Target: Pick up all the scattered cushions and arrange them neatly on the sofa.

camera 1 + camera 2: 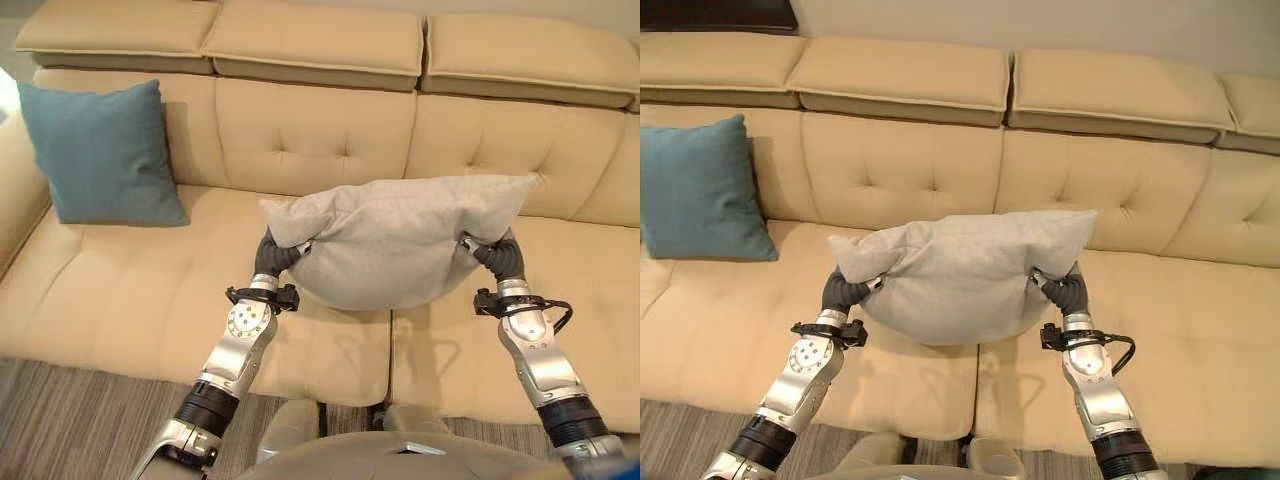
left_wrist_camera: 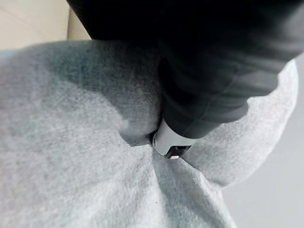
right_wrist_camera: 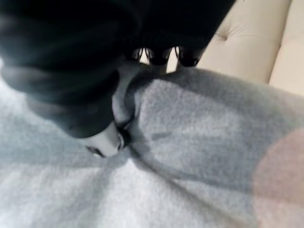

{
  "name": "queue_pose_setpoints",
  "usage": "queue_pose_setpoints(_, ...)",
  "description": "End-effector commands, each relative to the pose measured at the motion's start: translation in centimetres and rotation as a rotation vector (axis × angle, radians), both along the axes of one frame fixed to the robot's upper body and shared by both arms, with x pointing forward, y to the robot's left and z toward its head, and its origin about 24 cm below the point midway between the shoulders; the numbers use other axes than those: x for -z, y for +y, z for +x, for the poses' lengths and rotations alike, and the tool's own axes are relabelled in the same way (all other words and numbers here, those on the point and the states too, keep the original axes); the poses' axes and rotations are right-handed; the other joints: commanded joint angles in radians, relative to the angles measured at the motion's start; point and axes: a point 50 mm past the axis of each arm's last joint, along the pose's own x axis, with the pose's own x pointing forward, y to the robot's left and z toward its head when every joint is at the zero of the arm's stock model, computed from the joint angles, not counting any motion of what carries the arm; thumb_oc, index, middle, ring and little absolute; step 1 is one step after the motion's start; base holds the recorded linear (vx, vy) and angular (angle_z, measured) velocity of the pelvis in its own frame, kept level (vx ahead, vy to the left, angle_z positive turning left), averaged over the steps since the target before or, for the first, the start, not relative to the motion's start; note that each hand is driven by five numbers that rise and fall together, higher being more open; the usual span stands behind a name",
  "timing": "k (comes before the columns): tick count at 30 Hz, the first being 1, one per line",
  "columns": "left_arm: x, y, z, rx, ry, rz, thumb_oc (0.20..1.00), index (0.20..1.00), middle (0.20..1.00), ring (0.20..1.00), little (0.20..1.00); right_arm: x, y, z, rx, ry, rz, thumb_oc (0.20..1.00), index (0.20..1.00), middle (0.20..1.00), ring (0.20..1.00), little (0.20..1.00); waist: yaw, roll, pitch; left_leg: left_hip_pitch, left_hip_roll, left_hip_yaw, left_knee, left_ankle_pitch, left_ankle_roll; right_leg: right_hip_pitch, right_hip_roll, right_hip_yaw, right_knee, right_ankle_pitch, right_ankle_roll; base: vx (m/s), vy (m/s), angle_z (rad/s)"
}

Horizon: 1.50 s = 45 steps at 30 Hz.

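A light grey cushion point(image 1: 395, 245) hangs in the air over the middle of the beige sofa point(image 1: 120, 290), held between both hands. My left hand point(image 1: 277, 255) grips its left corner, with the thumb point(image 2: 172, 142) pressed into the cloth. My right hand point(image 1: 495, 255) grips the right end, its dark fingertips point(image 3: 159, 54) curled over the cushion's edge. The grey cushion point(image 1: 960, 270) sags between the two grips. A teal cushion point(image 1: 103, 152) leans upright against the sofa's backrest at the left end.
The sofa's tufted backrest point(image 1: 315, 135) and headrests point(image 1: 315, 40) run across the view behind the cushion. A striped grey rug point(image 1: 70, 425) lies in front of the sofa at the lower left. The right seat point(image 1: 1200, 340) is bare.
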Motion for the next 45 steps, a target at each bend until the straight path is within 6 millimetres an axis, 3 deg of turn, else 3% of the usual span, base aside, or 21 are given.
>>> queue_pose_setpoints(1,-4.5,-1.7,0.4,0.106,-0.233,-0.05,0.2,0.2,0.2,0.2,0.2,-3.6,1.1,0.6,-0.039,-0.218,0.048,0.2,0.2,0.2,0.2,0.2,-0.023,-0.004,-0.061,0.124,0.049,-0.018,-0.365,-0.098,0.022,-0.002,-0.028,0.025,-0.016,-0.005,0.121,0.14,0.164,0.3)
queue_pose_setpoints(12,-5.7,-0.6,0.6,0.071,-0.285,-0.023,0.2,0.2,0.2,0.2,0.2,-4.8,2.2,1.5,-0.066,-0.263,0.042,0.2,0.2,0.2,0.2,0.2,-0.001,-0.008,-0.08,0.173,0.025,0.025,-0.476,-0.084,0.054,-0.011,-0.068,0.066,-0.06,0.038,0.158,0.06,0.119,-0.33)
queue_pose_setpoints(22,-7.7,-0.6,1.5,0.023,-0.369,-0.031,0.2,0.2,0.2,0.2,0.2,-7.0,3.2,2.6,-0.066,-0.359,0.01,0.2,0.2,0.2,0.2,0.2,0.016,-0.01,-0.087,0.204,0.029,0.032,-0.582,-0.038,0.052,-0.019,-0.063,0.061,-0.117,0.072,0.169,0.02,0.009,0.05)
queue_pose_setpoints(29,-12.4,-3.0,4.9,0.011,-0.523,-0.006,0.2,0.2,0.2,0.2,0.2,-11.7,5.3,5.7,-0.058,-0.525,-0.027,0.2,0.2,0.2,0.2,0.2,0.015,0.005,-0.062,0.152,0.045,0.027,-0.63,0.008,0.028,-0.094,-0.052,0.037,-0.128,0.084,0.182,-0.11,-0.052,0.03)
queue_pose_setpoints(30,-14.2,-3.4,6.1,-0.002,-0.573,0.01,0.2,0.2,0.2,0.2,0.2,-13.5,6.0,6.7,-0.055,-0.577,-0.035,0.2,0.2,0.2,0.2,0.2,0.013,0.007,-0.05,0.117,0.048,0.026,-0.63,0.022,0.021,-0.128,-0.051,0.034,-0.128,0.092,0.185,-0.18,-0.051,0.03)
queue_pose_setpoints(35,-19.1,-4.7,8.5,-0.022,-0.682,0.042,0.2,0.2,0.2,0.2,0.2,-18.8,6.9,8.8,-0.023,-0.712,-0.095,0.2,0.2,0.2,0.2,0.2,0.0,0.021,-0.036,0.003,0.046,0.014,-0.63,0.061,0.002,-0.235,-0.045,0.019,-0.128,0.122,0.183,-0.15,-0.042,0.09)
queue_pose_setpoints(40,-23.3,-4.7,10.4,-0.077,-0.758,0.128,0.2,0.2,0.2,0.2,0.2,-22.5,7.8,10.8,0.016,-0.763,-0.181,0.2,0.2,0.2,0.2,0.2,-0.009,0.024,-0.048,-0.1,0.037,0.013,-0.63,0.097,-0.011,-0.337,-0.045,0.0,-0.128,0.151,0.18,-0.07,-0.04,0.03)
queue_pose_setpoints(45,-26.1,-4.2,11.6,-0.14,-0.78,0.159,0.2,0.2,0.2,0.2,0.2,-25.3,8.0,12.1,0.067,-0.793,-0.258,0.2,0.2,0.2,0.2,0.2,-0.013,0.031,-0.046,-0.164,0.038,0.009,-0.63,0.124,-0.021,-0.4,-0.046,-0.003,-0.128,0.164,0.181,-0.02,-0.016,0.0)
